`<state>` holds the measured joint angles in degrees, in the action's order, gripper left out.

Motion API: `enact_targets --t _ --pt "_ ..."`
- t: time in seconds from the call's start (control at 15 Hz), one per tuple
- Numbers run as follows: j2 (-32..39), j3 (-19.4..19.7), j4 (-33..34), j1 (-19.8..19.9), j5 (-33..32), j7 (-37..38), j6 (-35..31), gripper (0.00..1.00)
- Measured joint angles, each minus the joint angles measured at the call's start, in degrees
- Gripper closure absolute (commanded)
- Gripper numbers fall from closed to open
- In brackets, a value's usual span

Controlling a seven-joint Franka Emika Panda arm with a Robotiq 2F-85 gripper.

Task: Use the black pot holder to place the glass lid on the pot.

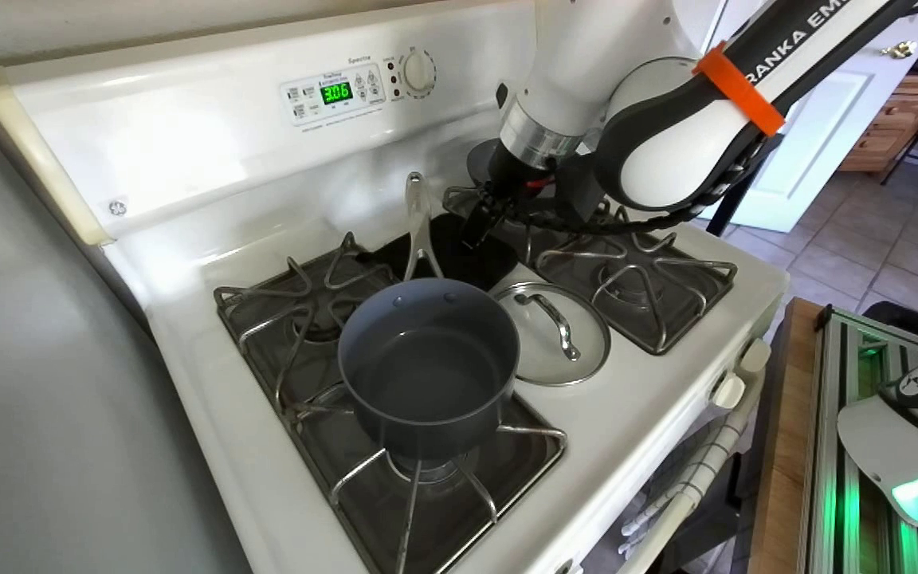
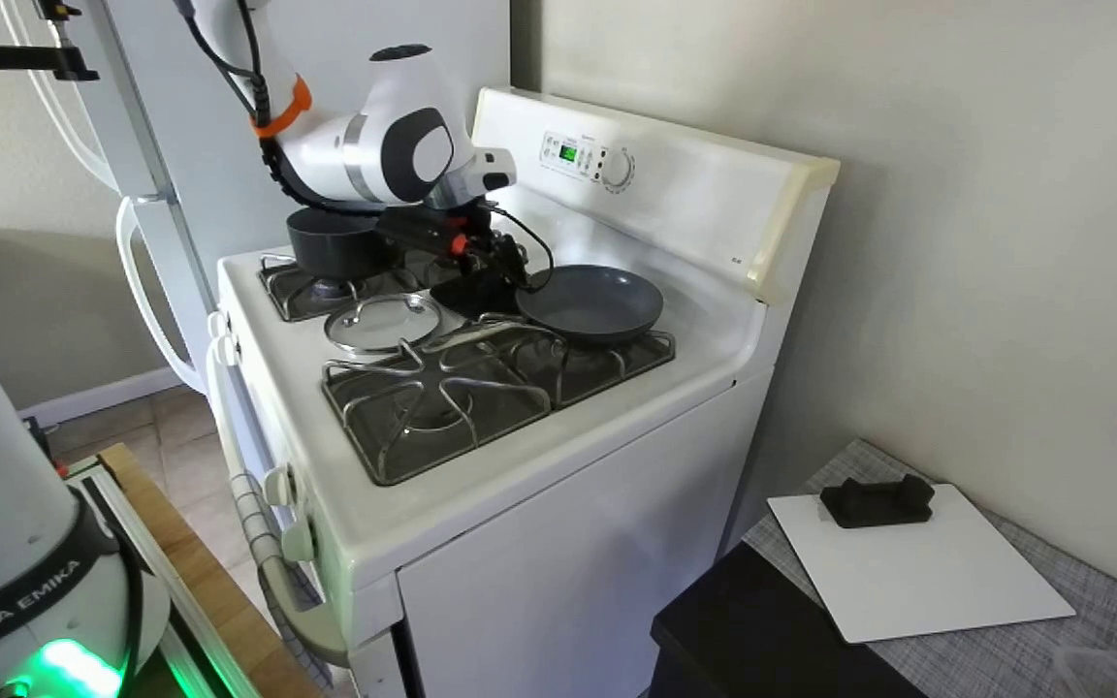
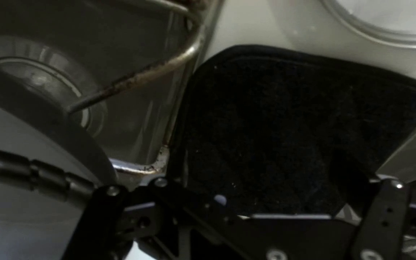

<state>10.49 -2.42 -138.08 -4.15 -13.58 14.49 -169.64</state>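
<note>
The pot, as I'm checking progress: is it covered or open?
Open. An exterior view shows the pot uncovered down to its bare bottom, with the glass lid beside it on the stovetop.

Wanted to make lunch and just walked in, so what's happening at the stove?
A robot arm reaches over the stove; its gripper, jaws apart, is over the black pot holder, which lies on the stove. Whether they touch, I can't tell. The glass lid lies handle up beside the pot, which stands uncovered. The job is to use the holder to put the lid on, and that isn't done yet.
</note>
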Motion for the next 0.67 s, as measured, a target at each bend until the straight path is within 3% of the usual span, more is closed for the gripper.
enact_targets --t 0.67 --pt "1.2 2.3 1.8 -4.2 -3.2 4.8 0.0 0.00"
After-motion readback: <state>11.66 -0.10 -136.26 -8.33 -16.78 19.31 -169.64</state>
